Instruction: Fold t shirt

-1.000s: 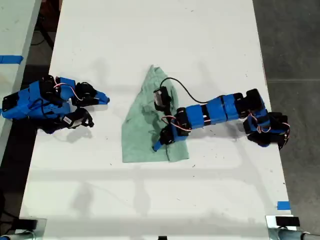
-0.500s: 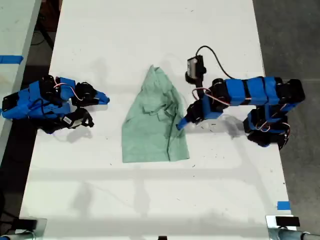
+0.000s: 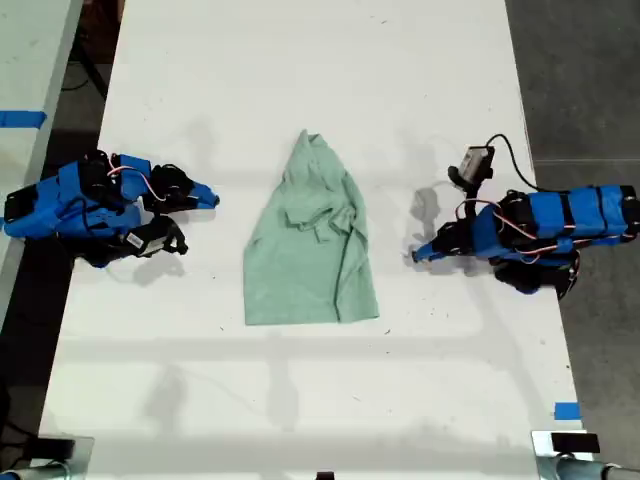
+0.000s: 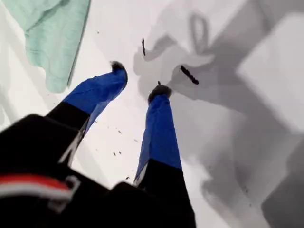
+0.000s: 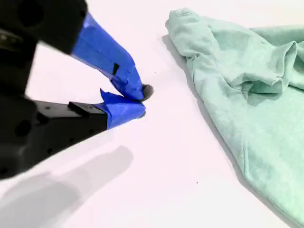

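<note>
Exterior view: wrinkled pale mint-green fabric t shirt (image 3: 312,248) flat on white tabletop (image 3: 300,80). Our first tool (image 3: 418,256) gapes empty beside it; our second tool (image 3: 207,199) pinched closed, empty.

- The white table (image 3: 300,80) fills most of the exterior view, a long bare surface with small dark specks scattered across it.
- A second pale table (image 3: 25,60) stands beside the white table, off the exterior view's left, with a dark gap between the two.
- A strip of blue tape (image 3: 22,118) lies on that second table, near its edge facing the white table.
- A small blue tape square (image 3: 566,410) sits on the white table near its corner at the exterior view's lower right.
- A grey floor (image 3: 580,80) runs along the white table's other long side, at the exterior view's right.
</note>
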`<state>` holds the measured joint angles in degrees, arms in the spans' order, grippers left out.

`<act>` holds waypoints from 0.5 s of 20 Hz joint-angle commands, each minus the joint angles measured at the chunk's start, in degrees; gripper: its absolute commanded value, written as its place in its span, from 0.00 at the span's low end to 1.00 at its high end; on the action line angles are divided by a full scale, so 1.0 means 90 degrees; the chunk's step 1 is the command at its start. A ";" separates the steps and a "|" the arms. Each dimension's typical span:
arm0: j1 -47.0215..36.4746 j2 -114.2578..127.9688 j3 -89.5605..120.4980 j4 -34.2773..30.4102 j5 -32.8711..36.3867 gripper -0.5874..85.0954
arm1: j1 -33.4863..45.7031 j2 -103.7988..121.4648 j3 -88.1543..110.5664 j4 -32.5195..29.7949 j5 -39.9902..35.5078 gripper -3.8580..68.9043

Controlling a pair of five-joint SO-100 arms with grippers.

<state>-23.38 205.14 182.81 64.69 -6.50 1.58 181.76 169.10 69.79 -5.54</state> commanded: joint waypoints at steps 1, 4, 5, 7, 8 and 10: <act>-0.0049 0.0039 0.0088 -0.0127 0.0000 0.01 | 0.0176 0.1514 0.0771 -0.0186 -0.0352 0.13; -0.0068 0.0039 0.0088 -0.0127 0.0000 0.01 | 0.0342 0.1807 0.1035 0.0264 -0.0654 0.07; -0.0068 0.0039 0.0088 -0.0127 0.0000 0.01 | 0.0410 0.2012 0.1035 0.0439 -0.0781 0.07; -0.0039 0.0039 0.0088 -0.0127 0.0000 0.01 | 0.0596 0.2021 0.1035 0.0576 -0.0674 0.07; -0.0020 0.0039 0.0088 -0.0127 0.0000 0.01 | 0.0674 0.2021 0.1035 0.0596 -0.0547 0.07; -0.0010 0.0039 0.0088 -0.0127 0.0000 0.01 | 0.0693 0.2021 0.1035 0.0615 -0.0439 0.07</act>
<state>-23.38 205.14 182.81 64.69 -6.50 7.12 199.07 173.94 75.06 -10.28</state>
